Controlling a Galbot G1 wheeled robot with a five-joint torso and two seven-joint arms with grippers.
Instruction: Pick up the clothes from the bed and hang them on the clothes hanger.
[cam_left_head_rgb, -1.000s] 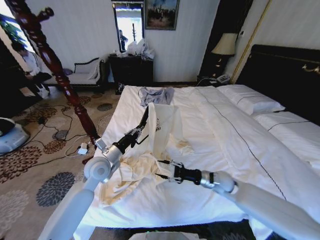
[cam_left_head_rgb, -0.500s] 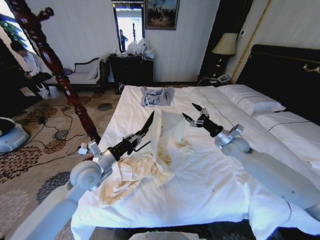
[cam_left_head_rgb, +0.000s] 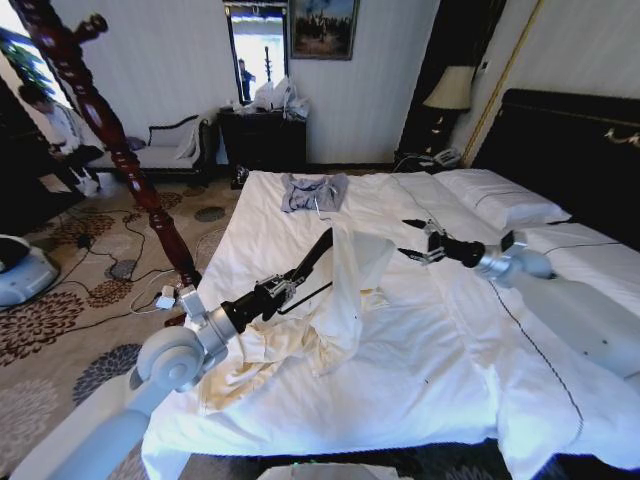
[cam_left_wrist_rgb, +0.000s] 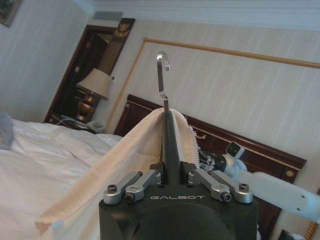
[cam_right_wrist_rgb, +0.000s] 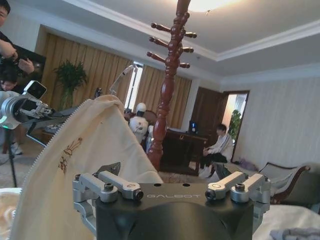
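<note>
My left gripper (cam_left_head_rgb: 287, 291) is shut on the black clothes hanger (cam_left_head_rgb: 312, 260) and holds it slanted above the bed (cam_left_head_rgb: 450, 350). The cream clothes (cam_left_head_rgb: 347, 285) drape over the hanger's far end, and their lower part lies crumpled on the duvet (cam_left_head_rgb: 245, 365). In the left wrist view the hanger's body (cam_left_wrist_rgb: 170, 142) rises from the gripper (cam_left_wrist_rgb: 170, 172), its metal hook (cam_left_wrist_rgb: 162, 75) pokes out above the cream fabric (cam_left_wrist_rgb: 120, 160). My right gripper (cam_left_head_rgb: 415, 241) hovers open over the bed, apart from the clothes on their right. The right wrist view looks back at the cream fabric (cam_right_wrist_rgb: 75, 160).
A small grey-blue folded garment (cam_left_head_rgb: 313, 190) lies at the bed's far edge. White pillows (cam_left_head_rgb: 500, 200) and the dark headboard (cam_left_head_rgb: 570, 140) are at the right. A tall wooden coat stand (cam_left_head_rgb: 110, 130) rises left of the bed, over carpet strewn with cables (cam_left_head_rgb: 140, 270).
The right gripper rose from low beside the clothes, then swung right toward the pillows, open. The left gripper carried the hanger and the draped clothes slightly right and higher.
</note>
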